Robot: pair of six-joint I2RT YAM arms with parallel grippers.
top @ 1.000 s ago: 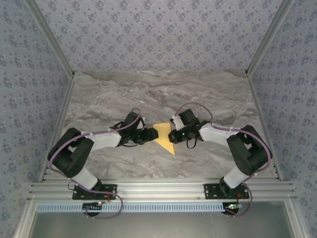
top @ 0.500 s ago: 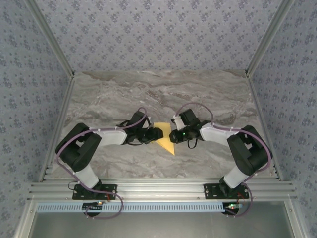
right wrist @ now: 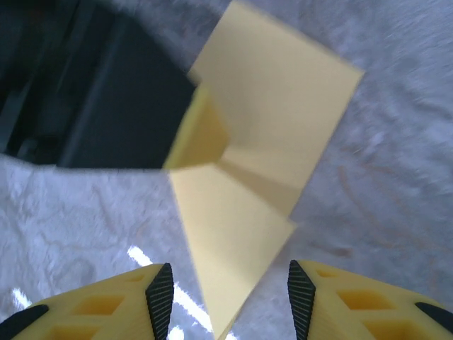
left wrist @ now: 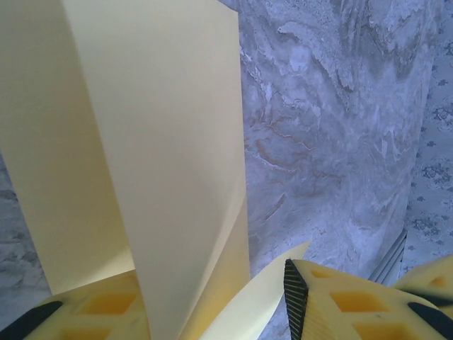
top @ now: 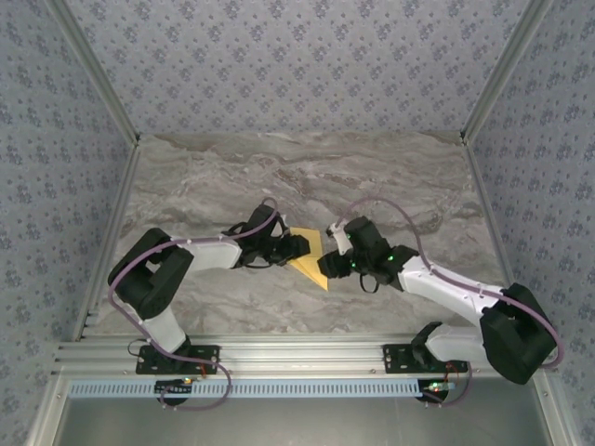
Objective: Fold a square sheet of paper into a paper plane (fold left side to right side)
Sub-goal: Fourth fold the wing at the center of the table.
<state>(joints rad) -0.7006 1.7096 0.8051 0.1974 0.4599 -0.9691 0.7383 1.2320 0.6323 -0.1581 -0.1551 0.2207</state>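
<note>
The yellow-orange paper (top: 311,258) lies mid-table as a creased pointed shape, its tip toward the near edge. My left gripper (top: 296,247) is on its left side. In the left wrist view the jaws of this gripper (left wrist: 163,312) stand wide apart, and raised paper flaps (left wrist: 163,142) stand between them, one leaning on the right finger (left wrist: 333,301). My right gripper (top: 337,265) hovers open just right of the paper. In the right wrist view its fingertips (right wrist: 230,297) straddle the paper's narrow tip (right wrist: 233,234), apart from it. The left gripper's yellow finger (right wrist: 202,134) presses at the fold.
The marble-patterned table (top: 390,177) stretches bare behind and beside both arms. Patterned walls close it in on three sides. An aluminium rail (top: 297,358) carrying the arm bases runs along the near edge.
The left gripper moved right onto the paper, and a flap now stands up. The right arm's elbow swung out to the right and its gripper shifted slightly down and right.
</note>
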